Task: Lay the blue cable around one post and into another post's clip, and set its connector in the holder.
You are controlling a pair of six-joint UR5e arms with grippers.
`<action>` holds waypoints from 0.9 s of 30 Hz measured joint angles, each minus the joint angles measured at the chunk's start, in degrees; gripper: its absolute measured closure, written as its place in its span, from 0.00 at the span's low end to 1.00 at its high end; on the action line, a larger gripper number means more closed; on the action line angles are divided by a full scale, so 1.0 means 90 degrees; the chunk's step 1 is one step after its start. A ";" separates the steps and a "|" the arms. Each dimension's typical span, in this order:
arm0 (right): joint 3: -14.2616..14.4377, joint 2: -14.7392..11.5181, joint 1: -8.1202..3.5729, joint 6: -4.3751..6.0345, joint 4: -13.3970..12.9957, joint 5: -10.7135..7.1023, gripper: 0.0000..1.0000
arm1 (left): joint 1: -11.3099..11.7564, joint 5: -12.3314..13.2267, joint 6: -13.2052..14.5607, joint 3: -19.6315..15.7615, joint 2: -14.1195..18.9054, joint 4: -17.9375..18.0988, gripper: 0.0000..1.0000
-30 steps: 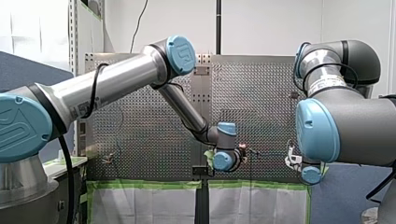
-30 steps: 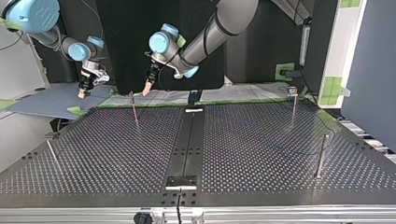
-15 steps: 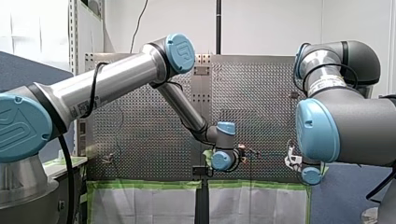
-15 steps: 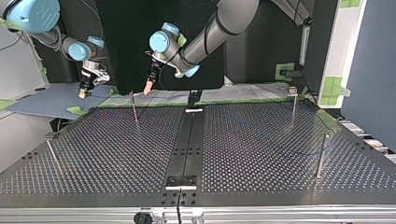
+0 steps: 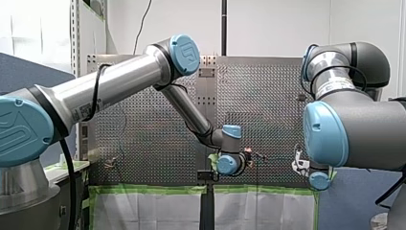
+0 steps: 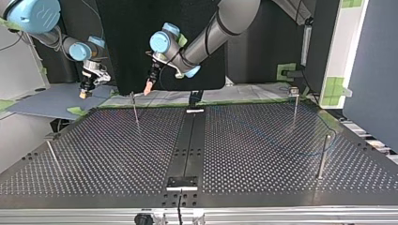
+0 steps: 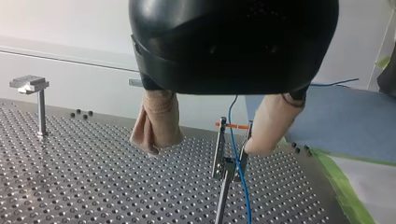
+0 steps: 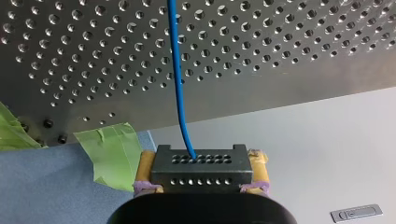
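The thin blue cable (image 7: 239, 173) runs through the clip on top of a slim post (image 7: 223, 164). My left gripper (image 7: 205, 148) is open, its beige-padded fingers (image 7: 158, 125) standing on either side of that clip without holding it. In the top view this gripper (image 6: 149, 87) hangs just behind the clip post (image 6: 135, 108). My right gripper (image 8: 201, 176) is shut on the black connector block (image 8: 201, 169), held between yellow pads off the table's edge. The cable (image 8: 178, 70) leaves the block toward the perforated plate. In the top view the right gripper (image 6: 84, 92) is at the far left.
Three more posts stand on the perforated table (image 6: 117, 154): one with a flat head (image 6: 294, 100), one plain (image 6: 322, 157), and one leaning at the view's left (image 6: 52, 157). A dark centre strip (image 6: 188, 145) carries a small plate (image 6: 183, 183). Green tape (image 8: 112, 156) marks the table's edge.
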 joint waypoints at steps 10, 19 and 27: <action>-0.0001 0.0011 0.0000 0.0004 -0.0011 0.0000 1.00 | -0.0010 -0.0020 -0.0015 0.0014 0.0000 -0.0005 0.00; 0.0000 0.0017 0.0000 0.0006 -0.0011 -0.0002 1.00 | -0.0007 -0.0018 -0.0056 0.0021 0.0000 -0.0006 0.00; -0.0001 0.0021 -0.0003 0.0023 -0.0011 0.0001 1.00 | -0.0015 -0.0034 -0.0059 0.0021 0.0000 -0.0004 0.00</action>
